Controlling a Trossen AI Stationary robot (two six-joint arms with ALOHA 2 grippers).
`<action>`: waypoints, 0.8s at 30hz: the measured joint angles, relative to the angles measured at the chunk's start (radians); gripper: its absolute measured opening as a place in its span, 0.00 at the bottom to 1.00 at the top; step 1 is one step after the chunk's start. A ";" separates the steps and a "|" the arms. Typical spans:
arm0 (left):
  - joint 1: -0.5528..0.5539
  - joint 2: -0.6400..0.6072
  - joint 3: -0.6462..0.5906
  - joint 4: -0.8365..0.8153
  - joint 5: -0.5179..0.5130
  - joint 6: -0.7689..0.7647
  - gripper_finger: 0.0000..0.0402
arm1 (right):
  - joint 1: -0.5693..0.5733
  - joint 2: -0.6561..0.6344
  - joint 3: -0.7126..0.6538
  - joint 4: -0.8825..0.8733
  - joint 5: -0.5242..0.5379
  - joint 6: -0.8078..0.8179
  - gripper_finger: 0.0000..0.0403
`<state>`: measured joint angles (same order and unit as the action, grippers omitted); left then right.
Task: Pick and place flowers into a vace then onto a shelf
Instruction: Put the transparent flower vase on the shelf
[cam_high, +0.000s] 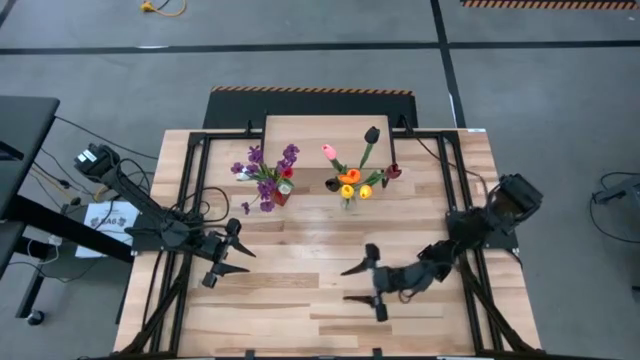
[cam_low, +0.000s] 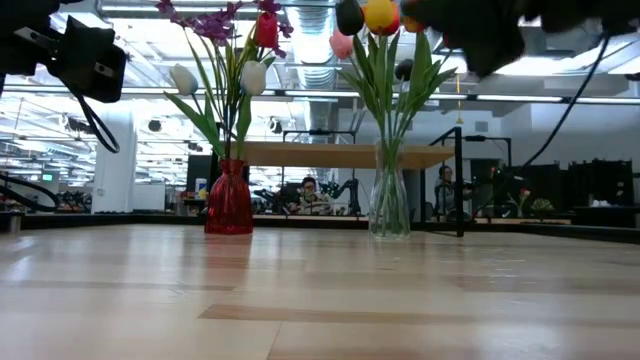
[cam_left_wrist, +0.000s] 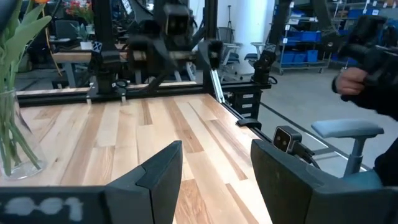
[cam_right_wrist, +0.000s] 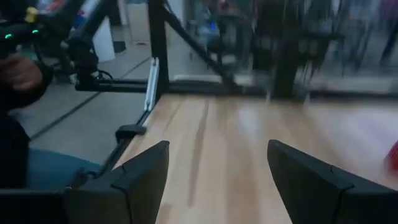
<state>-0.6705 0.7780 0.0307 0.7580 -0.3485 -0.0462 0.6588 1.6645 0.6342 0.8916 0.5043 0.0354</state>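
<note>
L gripper (cam_high: 238, 250) hangs over the plank table (cam_high: 300, 300), fingers spread apart, nothing betw. them. R gripper (cam_high: 358, 283) sits over the table nearer the front edge, fingers also wide apart and empty; its wrist view shows only bare wood betw. the two dark fingers (cam_right_wrist: 140, 180).

Flowers vs. claws: all flowers are already in vases, well apart from both grippers, on the far side of them toward the shelf (cam_high: 320, 135). The purple sprigs (cam_high: 262, 165) w/ a red tulip (cam_low: 266, 30) and two pale tulips (cam_low: 184, 78) stand in a red vase (cam_low: 229, 200), which is beyond the L gripper and a bit toward the R arm's side. The 2nd bunch – pink, orange, yellow and dark tulips (cam_high: 352, 178) – stands in a clear glass vase (cam_low: 389, 200), beyond the R gripper, roughly straight ahead of it. In the L wrist view that clear vase w/ green stems (cam_left_wrist: 15, 134) shows at the edge, off to the side of the L fingers (cam_left_wrist: 158, 180), not betw. them.

Both vases upright on the table, side by side but apart, just in front of the shelf, not on it. Shelf top looks bare in the high view.

Person's hand (cam_left_wrist: 351, 81) shows beyond the table edge in the L wrist view.
</note>
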 joint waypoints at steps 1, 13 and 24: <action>0.000 0.000 0.000 0.000 -0.001 -0.003 0.46 | -0.005 -0.039 -0.021 0.004 -0.004 -0.049 0.66; 0.000 0.000 0.000 0.003 -0.094 -0.055 0.46 | -0.259 -0.639 -0.520 -0.090 -0.115 0.156 0.66; 0.000 0.000 0.000 0.002 -0.122 -0.048 0.46 | -0.378 -0.417 -0.526 0.104 0.064 0.197 0.66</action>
<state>-0.6708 0.7780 0.0307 0.7600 -0.4702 -0.0942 0.2805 1.2475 0.1081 0.9958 0.5681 0.2323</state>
